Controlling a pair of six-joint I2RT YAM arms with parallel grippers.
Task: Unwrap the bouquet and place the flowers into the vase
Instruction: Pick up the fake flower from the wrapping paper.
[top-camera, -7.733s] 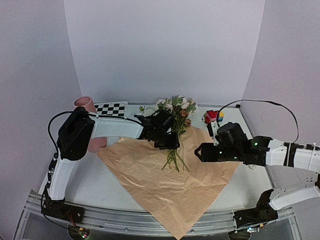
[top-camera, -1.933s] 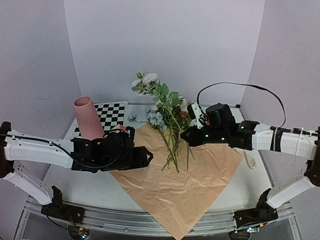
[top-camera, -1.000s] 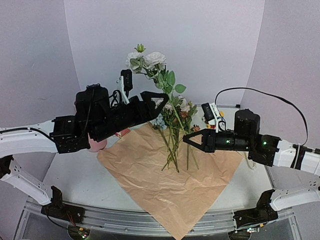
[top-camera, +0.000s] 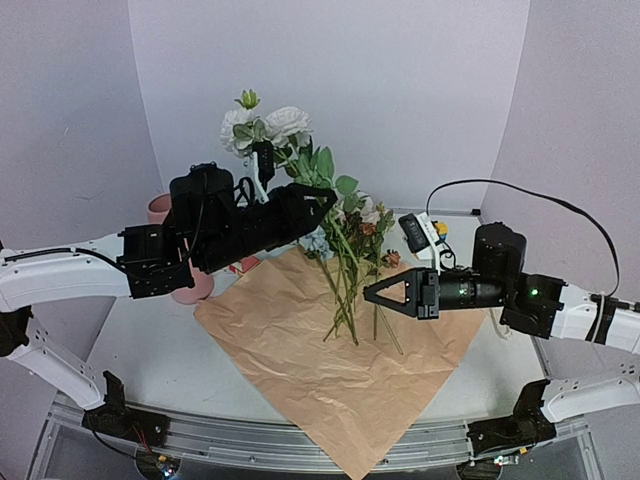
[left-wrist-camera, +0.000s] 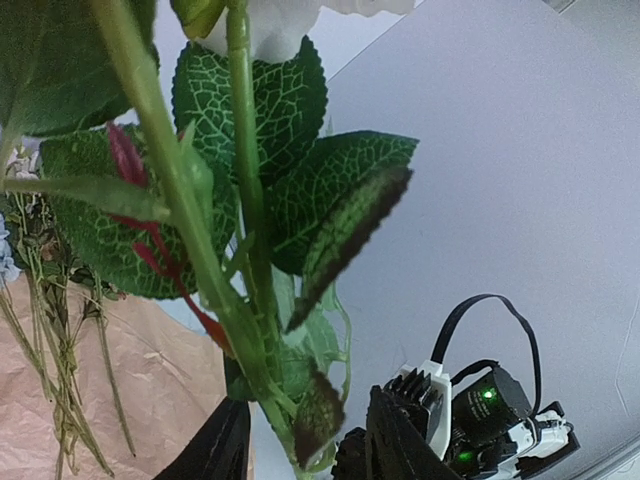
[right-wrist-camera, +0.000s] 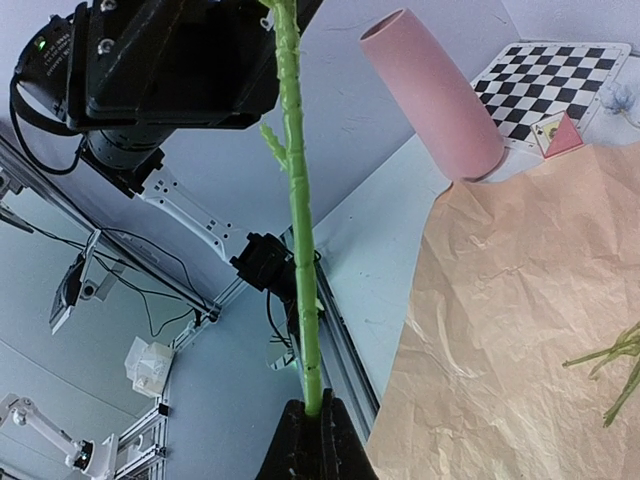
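Right gripper clamps the flower stem partway along; left gripper straddles it higher up, jaws apart.

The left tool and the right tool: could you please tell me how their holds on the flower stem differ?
The left tool stands open around the long green flower stem; the right tool is shut on it. The left tool is up by the leaves, the right tool lower down. Both are on the same stem.
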